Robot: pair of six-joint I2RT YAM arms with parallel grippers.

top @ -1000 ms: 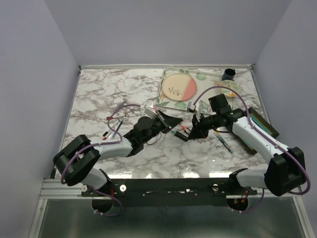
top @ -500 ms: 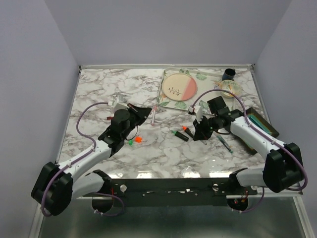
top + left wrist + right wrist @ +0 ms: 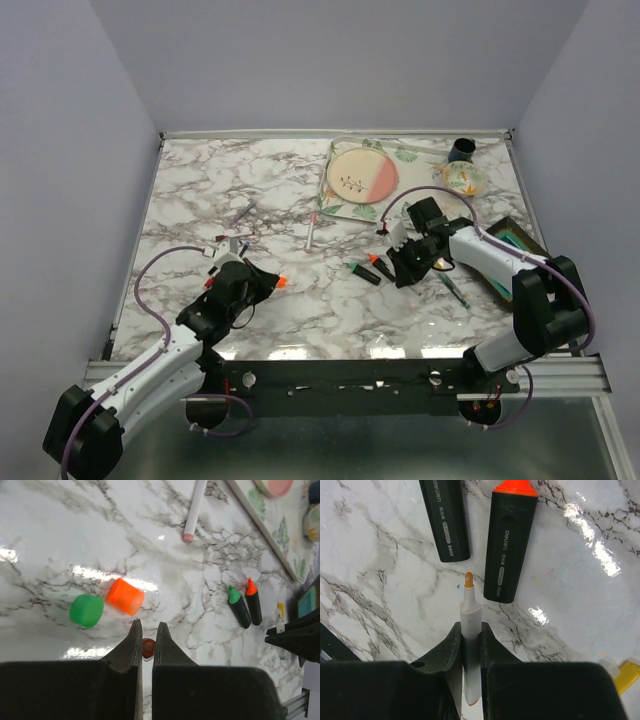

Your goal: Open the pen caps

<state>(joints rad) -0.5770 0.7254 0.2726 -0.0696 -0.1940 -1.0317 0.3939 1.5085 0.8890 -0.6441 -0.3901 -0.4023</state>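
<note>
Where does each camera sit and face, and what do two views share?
Top external: above and behind the bases, looking down on the table; left arm and right arm show.
Left wrist: on the left arm, looking down past the left fingers, pinching a red cap, at an orange cap.
Right wrist: on the right arm, looking down past the right fingers gripping a thin pen.
Shared: both wrist views show the orange-tipped highlighter.
</note>
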